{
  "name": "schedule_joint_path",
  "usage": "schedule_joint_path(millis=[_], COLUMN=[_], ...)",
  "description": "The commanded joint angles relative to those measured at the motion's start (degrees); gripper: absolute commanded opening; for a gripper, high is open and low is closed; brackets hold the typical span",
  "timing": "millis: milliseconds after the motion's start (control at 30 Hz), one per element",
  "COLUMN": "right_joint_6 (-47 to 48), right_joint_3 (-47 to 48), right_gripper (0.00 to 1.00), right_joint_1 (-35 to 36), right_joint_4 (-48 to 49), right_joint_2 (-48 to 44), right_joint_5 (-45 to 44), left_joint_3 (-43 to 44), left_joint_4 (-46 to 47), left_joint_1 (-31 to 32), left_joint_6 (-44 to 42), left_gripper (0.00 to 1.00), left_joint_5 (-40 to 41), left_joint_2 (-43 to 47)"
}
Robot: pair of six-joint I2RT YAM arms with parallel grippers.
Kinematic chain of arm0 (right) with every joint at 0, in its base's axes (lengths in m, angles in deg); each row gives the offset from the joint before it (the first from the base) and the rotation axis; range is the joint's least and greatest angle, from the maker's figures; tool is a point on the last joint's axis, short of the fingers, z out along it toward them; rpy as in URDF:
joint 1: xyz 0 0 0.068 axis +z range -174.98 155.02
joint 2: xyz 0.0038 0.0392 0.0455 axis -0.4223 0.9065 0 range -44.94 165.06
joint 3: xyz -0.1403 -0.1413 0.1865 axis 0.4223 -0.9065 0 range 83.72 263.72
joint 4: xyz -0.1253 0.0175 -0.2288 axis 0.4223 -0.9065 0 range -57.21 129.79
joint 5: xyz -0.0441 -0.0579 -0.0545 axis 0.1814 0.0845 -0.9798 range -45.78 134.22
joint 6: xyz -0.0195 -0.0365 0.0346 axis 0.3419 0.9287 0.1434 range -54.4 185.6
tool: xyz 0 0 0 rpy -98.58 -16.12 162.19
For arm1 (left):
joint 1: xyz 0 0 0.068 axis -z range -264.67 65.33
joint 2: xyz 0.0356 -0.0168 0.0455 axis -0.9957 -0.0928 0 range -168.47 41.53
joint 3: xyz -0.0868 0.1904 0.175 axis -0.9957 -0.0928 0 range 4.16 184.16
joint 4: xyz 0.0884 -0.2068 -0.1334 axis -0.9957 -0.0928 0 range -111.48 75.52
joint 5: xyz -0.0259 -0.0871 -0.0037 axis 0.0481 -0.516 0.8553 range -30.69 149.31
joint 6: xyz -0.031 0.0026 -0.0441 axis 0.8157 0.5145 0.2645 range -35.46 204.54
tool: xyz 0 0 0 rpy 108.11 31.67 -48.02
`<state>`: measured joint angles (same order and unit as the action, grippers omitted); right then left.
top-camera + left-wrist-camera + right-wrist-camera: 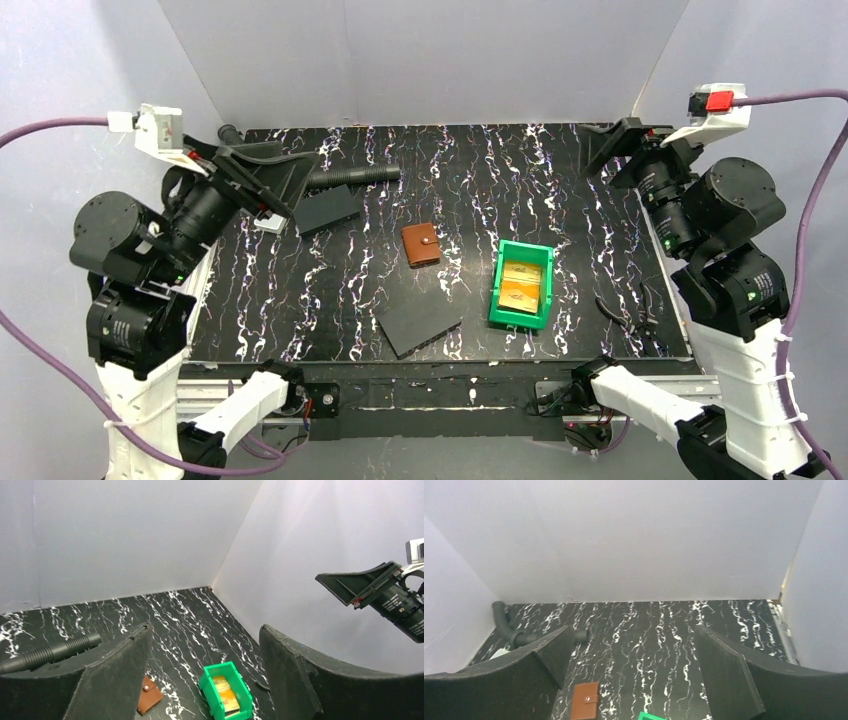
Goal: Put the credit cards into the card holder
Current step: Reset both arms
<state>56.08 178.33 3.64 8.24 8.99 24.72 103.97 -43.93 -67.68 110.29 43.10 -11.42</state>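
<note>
The brown leather card holder (421,244) lies closed, snap tab fastened, near the middle of the black marbled table. It also shows in the left wrist view (148,695) and in the right wrist view (584,700). Orange-yellow credit cards (522,283) lie stacked inside a green bin (521,311) to the holder's right; the cards show in the left wrist view (227,695) too. My left gripper (270,172) is open and empty, raised at the back left. My right gripper (612,143) is open and empty, raised at the back right.
Two dark grey flat slabs lie on the table, one at the back left (327,209) and one at the front (418,321). A black ribbed hose (352,177) lies along the back left. A pair of black-handled pliers (622,312) lies near the right edge. White walls enclose the table.
</note>
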Motion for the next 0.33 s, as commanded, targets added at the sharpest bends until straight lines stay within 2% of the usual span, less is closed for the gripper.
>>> schedule_joint_path(millis=[0, 200, 300], right_joint_6=[1.4, 1.1, 0.3], right_joint_3=[3.1, 1.8, 3.1], right_gripper=[0.98, 0.98, 0.98], right_joint_1=[0.0, 0.0, 0.0], right_joint_4=[0.4, 1.8, -1.0], right_joint_2=[0.9, -0.6, 0.4], right_joint_5=[-8.2, -9.5, -11.4], left_joint_3=[1.7, 2.4, 2.3], left_joint_4=[0.4, 0.0, 0.0], left_joint_1=[0.0, 0.2, 0.5], left_joint_6=[-2.9, -3.6, -3.6], left_gripper=[0.77, 0.77, 0.77], left_joint_5=[5.1, 5.1, 5.1], left_joint_2=[0.1, -0.3, -0.1])
